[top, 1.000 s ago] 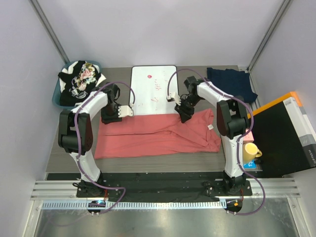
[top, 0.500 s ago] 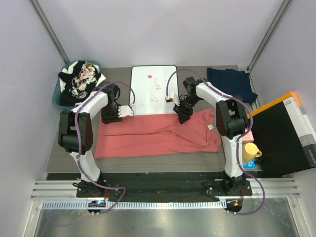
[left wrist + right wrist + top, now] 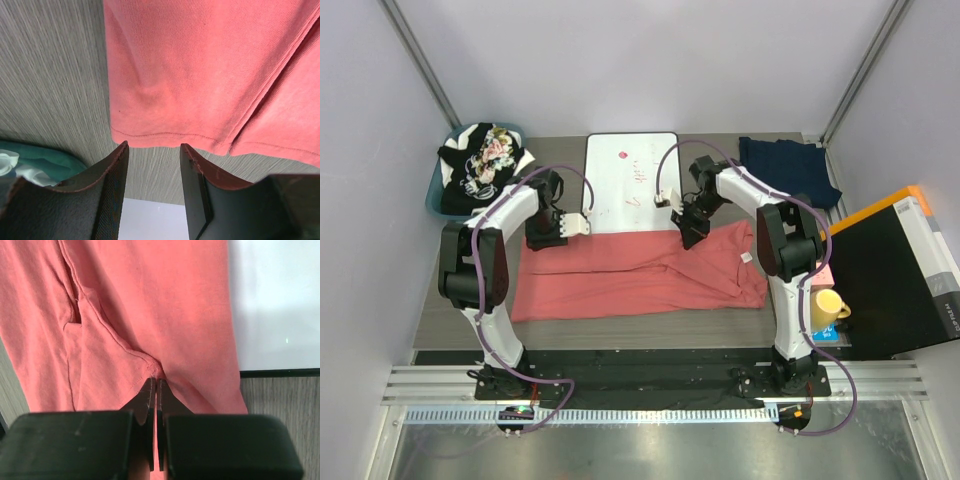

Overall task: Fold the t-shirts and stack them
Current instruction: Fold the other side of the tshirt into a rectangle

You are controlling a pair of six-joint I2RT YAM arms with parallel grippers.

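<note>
Honestly, with the right pincer [image 3: 154,385] clenched on only a thin fold of the coral t-shirt [image 3: 640,270] spread mid-way across the tabletop [image 3: 620,333] and the left pincer [image 3: 152,148] gaping just off its far hem, a lopsided pull could drag it crooked.

Top external: fixed high behind the arm bases (bottom of frame), looking down on the whole bench [image 3: 620,330] | left wrist: close, looking down past left pincer [image 3: 152,150] | right wrist: likewise close, past right pincer [image 3: 154,390] | shared by all three: far edge of coral t-shirt [image 3: 640,275].
</note>
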